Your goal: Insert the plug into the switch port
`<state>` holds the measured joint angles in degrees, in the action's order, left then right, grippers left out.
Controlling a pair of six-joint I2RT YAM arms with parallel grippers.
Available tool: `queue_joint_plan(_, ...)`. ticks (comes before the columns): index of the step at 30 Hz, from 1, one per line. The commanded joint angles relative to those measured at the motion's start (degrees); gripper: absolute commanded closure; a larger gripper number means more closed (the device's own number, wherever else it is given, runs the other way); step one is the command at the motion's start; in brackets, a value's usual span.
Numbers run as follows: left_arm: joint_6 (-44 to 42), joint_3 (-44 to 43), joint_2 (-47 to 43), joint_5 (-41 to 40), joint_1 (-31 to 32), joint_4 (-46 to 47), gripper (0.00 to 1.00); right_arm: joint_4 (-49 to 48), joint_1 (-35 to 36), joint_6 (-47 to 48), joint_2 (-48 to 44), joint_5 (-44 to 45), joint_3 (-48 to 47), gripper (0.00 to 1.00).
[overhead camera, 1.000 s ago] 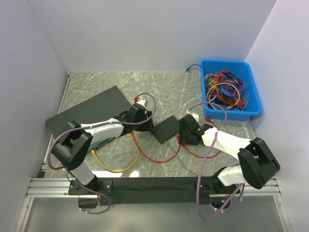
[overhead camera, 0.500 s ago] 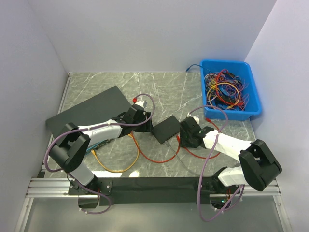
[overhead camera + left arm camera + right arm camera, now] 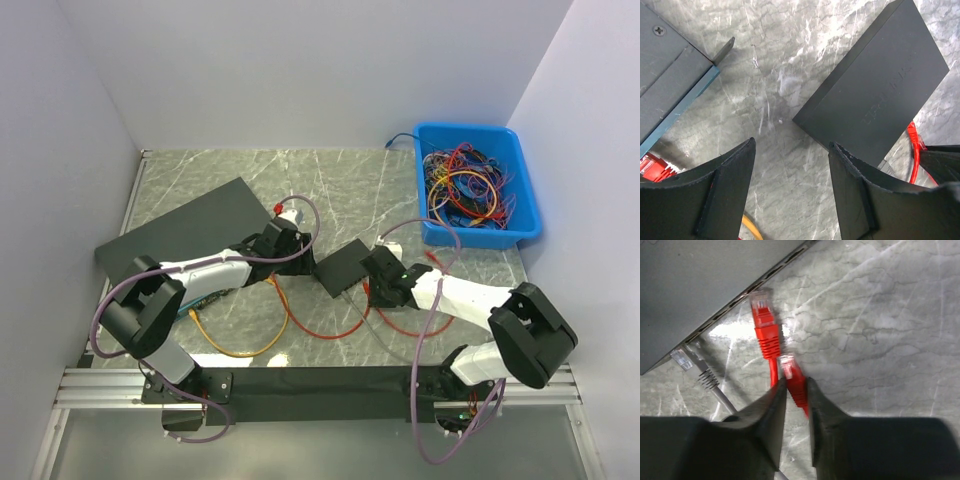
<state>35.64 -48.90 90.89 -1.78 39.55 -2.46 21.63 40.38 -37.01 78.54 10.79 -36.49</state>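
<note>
The small black switch (image 3: 345, 266) lies on the marble table between the arms; it also shows in the left wrist view (image 3: 875, 95) and the right wrist view (image 3: 705, 285), where its port edge faces the gripper. My right gripper (image 3: 795, 385) is shut on a red plug (image 3: 792, 372), its clear tip pointing toward the ports. A second red plug (image 3: 764, 322) lies on the table with its tip at the port edge, and a grey plug (image 3: 682, 358) sits further left. My left gripper (image 3: 790, 155) is open and empty, just left of the switch's corner.
A large dark switch (image 3: 185, 228) lies at the left. A blue bin (image 3: 475, 185) full of cables stands at the back right. Red cable (image 3: 330, 328) and an orange cable (image 3: 240, 345) loop across the table in front of the small switch.
My right gripper has moved left with the red plug, closer to the small switch's port edge. My left gripper has edged slightly back to the left.
</note>
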Motion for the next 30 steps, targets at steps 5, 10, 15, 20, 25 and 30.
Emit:
queue_joint_plan(5,0.31,1.35,-3.26,0.55,-0.18,1.75,0.34,2.81,2.07,-1.92,2.76,1.33,-0.95,0.90)
queue_joint_plan(10,0.75,1.09,-3.97,0.82,-0.18,1.32,0.35,7.02,2.16,-1.39,-0.48,7.48,-4.90,0.96)
queue_joint_plan(15,1.62,0.74,-5.46,-0.15,-0.09,0.44,0.36,11.07,2.60,0.44,-4.27,12.94,-10.34,0.98)
queue_joint_plan(20,3.47,1.35,-7.92,-1.03,0.09,0.26,0.38,5.91,4.61,5.98,-6.21,5.84,-13.60,1.00)
queue_joint_plan(25,8.03,6.52,-13.89,1.25,0.61,5.44,0.43,-3.68,5.94,9.77,-8.13,-6.98,-11.68,1.00)
queue_joint_plan(30,13.83,9.27,-16.97,2.31,3.86,8.96,0.47,-11.25,6.38,10.73,-8.76,-12.54,-10.44,1.00)
